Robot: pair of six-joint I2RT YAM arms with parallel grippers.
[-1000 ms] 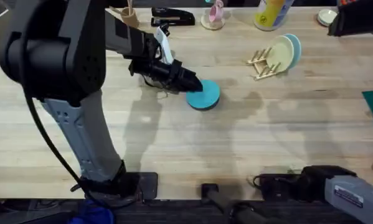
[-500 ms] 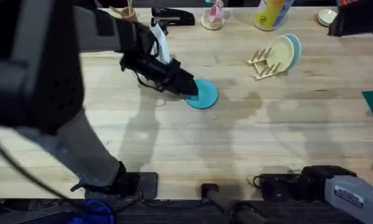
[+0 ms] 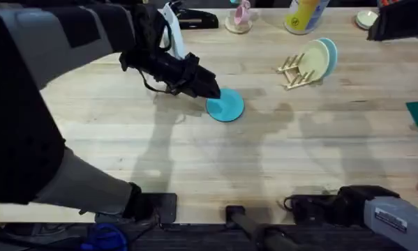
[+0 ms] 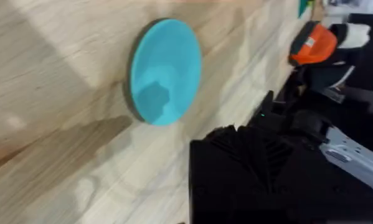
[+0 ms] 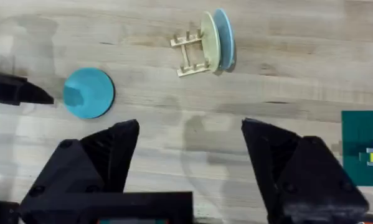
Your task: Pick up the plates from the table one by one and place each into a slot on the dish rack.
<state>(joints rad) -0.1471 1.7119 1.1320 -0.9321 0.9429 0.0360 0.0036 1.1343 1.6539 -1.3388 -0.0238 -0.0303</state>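
Pick step: left gripper, fingers shut, hovers near flat round turquoise plastic plate on wooden tabletop; next needs rim pinch, then lift.

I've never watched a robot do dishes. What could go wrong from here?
The left claw hovers near the turquoise plate, which lies flat on the table; it may just push the plate along instead of gripping it. The rack already holds two plates, so a clumsy insert could knock them or tip it.
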